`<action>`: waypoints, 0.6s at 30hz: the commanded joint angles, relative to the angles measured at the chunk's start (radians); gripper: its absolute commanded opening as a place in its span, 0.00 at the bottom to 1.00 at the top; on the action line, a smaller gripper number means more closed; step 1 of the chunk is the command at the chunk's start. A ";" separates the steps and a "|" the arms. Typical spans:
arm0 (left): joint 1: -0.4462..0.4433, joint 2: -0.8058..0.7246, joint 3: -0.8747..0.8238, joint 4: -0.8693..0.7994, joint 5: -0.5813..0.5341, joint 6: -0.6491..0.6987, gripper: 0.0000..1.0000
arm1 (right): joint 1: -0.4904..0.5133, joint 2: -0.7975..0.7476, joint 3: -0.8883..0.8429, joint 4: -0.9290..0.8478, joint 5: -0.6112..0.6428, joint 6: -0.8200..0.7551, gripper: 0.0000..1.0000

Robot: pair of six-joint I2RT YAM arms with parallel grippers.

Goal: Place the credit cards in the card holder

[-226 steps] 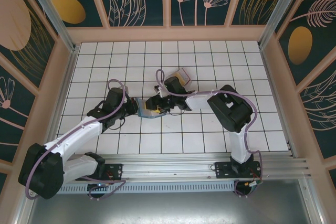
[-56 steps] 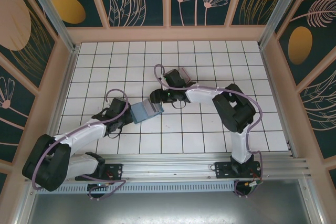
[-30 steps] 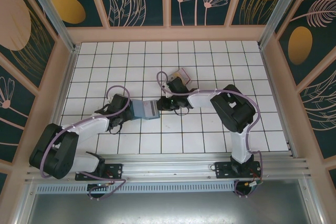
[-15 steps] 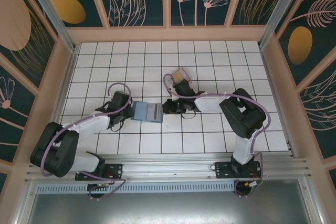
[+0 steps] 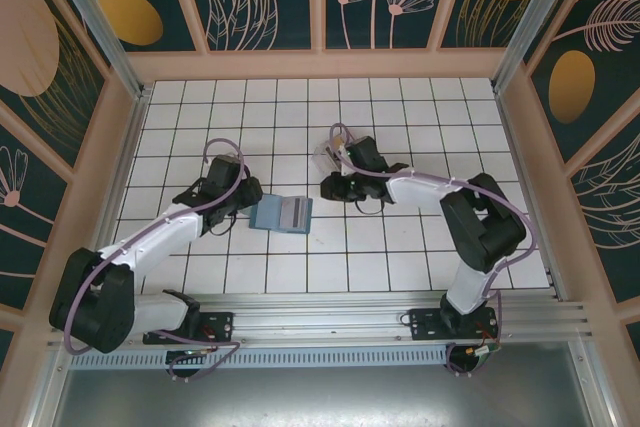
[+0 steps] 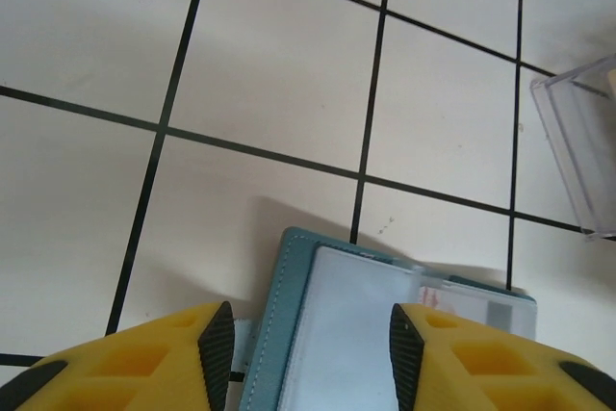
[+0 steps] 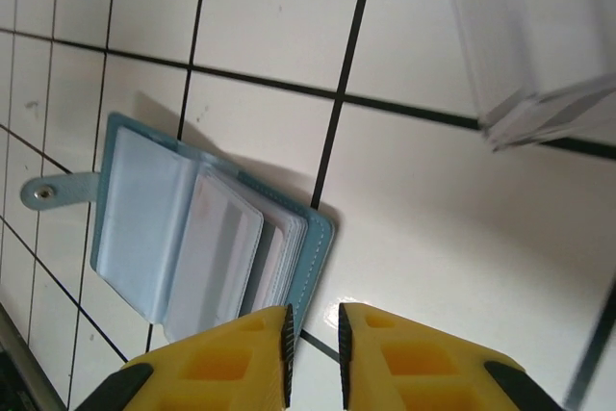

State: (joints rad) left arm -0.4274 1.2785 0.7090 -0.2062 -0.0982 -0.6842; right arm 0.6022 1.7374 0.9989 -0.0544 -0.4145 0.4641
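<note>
Cards (image 6: 435, 293) look thin, stiff, light and slippery. A bit of red peeks from a wallet (image 6: 366, 363) pocket, just ahead of the left pincer (image 6: 310, 334), which is half open over the wallet. I think it is best to pinch a card by its free edge and slide it out. The right pincer (image 7: 314, 326) is almost closed, with nothing seen in it. The clear holder (image 7: 539, 36) lies ahead of it, to one side.
</note>
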 commanded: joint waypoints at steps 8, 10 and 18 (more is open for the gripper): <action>0.001 0.038 0.138 0.029 0.106 0.027 0.50 | -0.145 -0.156 0.062 -0.078 0.092 -0.105 0.29; 0.001 0.098 0.189 0.049 0.157 0.028 0.52 | -0.179 -0.158 0.082 -0.090 0.103 -0.125 0.32; 0.001 0.333 0.373 0.206 0.384 -0.039 0.54 | -0.281 -0.088 0.209 -0.142 0.102 -0.188 0.41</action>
State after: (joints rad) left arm -0.4274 1.5528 1.0077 -0.0807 0.1810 -0.6941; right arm 0.3363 1.6150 1.1469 -0.1574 -0.3279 0.3241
